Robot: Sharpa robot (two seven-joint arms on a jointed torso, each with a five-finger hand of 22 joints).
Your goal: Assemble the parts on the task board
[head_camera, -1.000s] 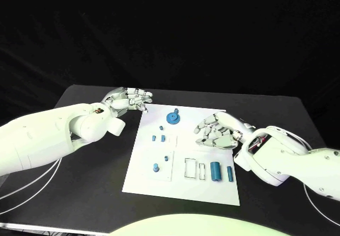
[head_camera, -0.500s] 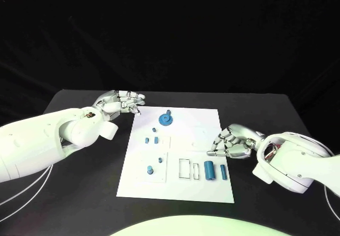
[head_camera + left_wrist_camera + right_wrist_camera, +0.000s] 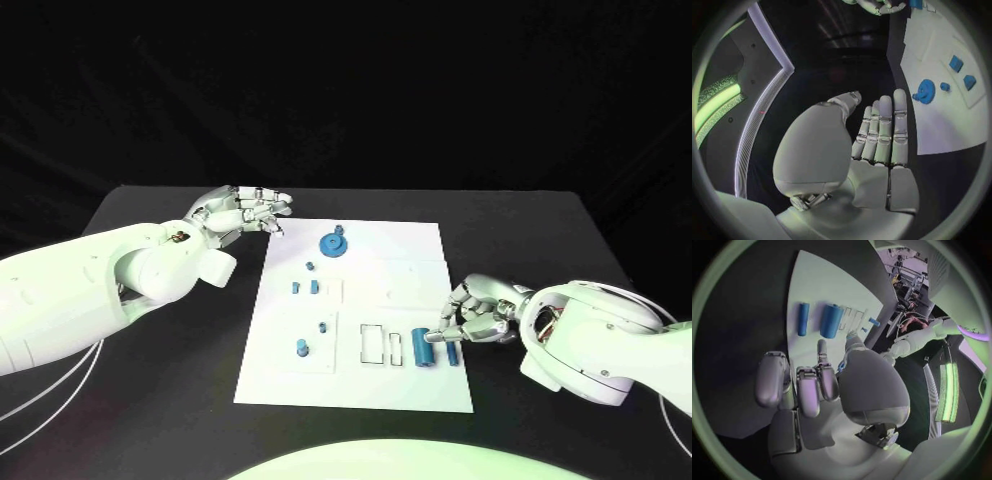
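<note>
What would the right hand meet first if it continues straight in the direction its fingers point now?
Probably the thicker blue cylinder, lying just ahead of the right hand on the task board; the thin blue cylinder lies beside it. Depth is unclear.

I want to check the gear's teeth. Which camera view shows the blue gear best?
The left wrist view: the blue gear sits close on the task board, its toothed rim visible, unblocked. In the head view the gear is small, its teeth hard to make out. The right wrist view faces the two cylinders instead.
</note>
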